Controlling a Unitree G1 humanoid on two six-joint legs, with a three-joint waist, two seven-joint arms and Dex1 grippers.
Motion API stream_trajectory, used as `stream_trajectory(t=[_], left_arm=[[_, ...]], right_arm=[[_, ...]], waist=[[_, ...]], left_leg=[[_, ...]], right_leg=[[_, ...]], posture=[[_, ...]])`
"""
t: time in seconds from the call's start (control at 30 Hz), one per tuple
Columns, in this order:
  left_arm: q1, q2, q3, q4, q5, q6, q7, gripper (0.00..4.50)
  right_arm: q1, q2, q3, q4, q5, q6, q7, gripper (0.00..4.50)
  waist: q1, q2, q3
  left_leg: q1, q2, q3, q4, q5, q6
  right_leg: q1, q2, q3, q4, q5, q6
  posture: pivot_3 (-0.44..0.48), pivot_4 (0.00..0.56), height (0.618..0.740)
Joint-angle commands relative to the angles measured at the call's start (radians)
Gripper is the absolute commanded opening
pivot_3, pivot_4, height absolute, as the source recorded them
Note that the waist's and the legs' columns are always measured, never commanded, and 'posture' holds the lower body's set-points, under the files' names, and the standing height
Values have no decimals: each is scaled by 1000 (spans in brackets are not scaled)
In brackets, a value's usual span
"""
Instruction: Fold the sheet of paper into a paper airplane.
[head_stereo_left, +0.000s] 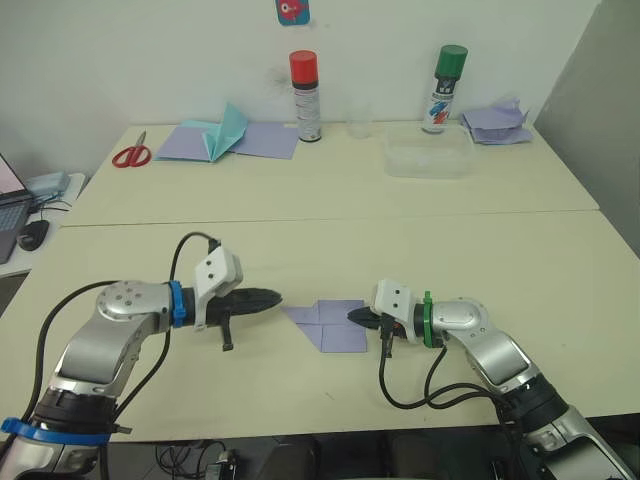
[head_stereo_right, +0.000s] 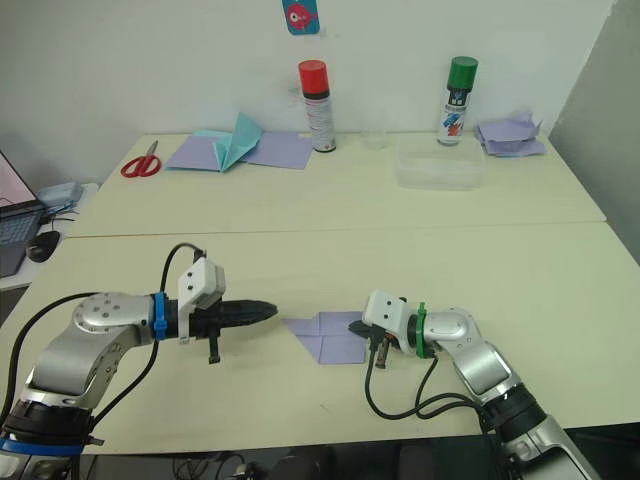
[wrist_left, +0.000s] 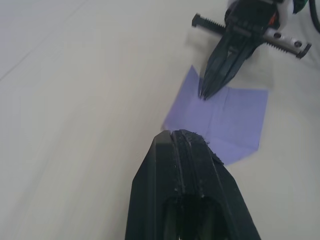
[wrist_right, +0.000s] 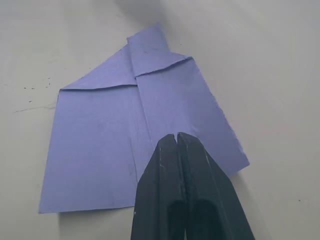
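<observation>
The sheet of paper (head_stereo_left: 330, 325) lies flat on the near table, pale lavender, with its corners folded in toward a blunt point and visible creases (wrist_right: 100, 140). My right gripper (head_stereo_left: 352, 317) is shut, and its tips rest on the sheet's right part (wrist_left: 205, 92). My left gripper (head_stereo_left: 275, 297) is shut and empty. It points at the sheet's left tip from a short gap away, well above the table. The paper airplane is on the far table.
On the far table are red scissors (head_stereo_left: 131, 155), a teal paper plane (head_stereo_left: 228, 130) on lavender sheets (head_stereo_left: 265, 140), a red-capped can (head_stereo_left: 305, 83), a green-capped can (head_stereo_left: 443, 90), a clear container (head_stereo_left: 428, 158) and a crumpled lavender heap (head_stereo_left: 497, 125). A laptop (head_stereo_left: 10, 200) sits far left.
</observation>
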Motion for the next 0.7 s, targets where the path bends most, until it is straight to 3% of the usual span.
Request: stream_trajectory(t=[0.03, 0.3, 0.5, 0.6, 0.7], left_arm=[[-30, -42, -99, 6, 76, -41, 17, 0], [-57, -91, -232, 220, 274, -195, 54, 0], [-43, -111, -257, 264, 298, -239, 39, 0], [-43, -119, -261, 278, 306, -253, 38, 0], [-40, -124, -262, 292, 309, -266, 39, 0]], right_arm=[[5, -3, 16, 37, -21, 16, 7, 28], [0, 0, 14, 32, -20, 23, 9, 28], [9, -3, -26, -23, 17, 74, 4, 28], [11, 7, -97, -113, 112, 205, 3, 28], [9, -21, -184, -222, 229, 381, 17, 603]], waist=[[0, 0, 0], [-2, -1, 1], [0, -1, 1], [5, -1, 1], [9, -1, 1]], left_leg=[[0, 0, 0, 0, 0, 0], [0, 1, 4, 0, 0, 0], [0, 0, 4, 0, 0, 0], [0, 0, 4, 0, 0, 0], [-1, -1, 4, 0, 0, 0]], right_leg=[[0, 0, 0, 0, 0, 0], [-2, 0, 1, 0, 0, 0], [-1, 0, 1, 0, 0, 0], [-1, -1, 1, 0, 0, 0], [-2, -1, 1, 0, 0, 0]], posture=[[0, 150, 740], [0, 150, 740], [0, 150, 740], [0, 150, 740], [0, 150, 740]])
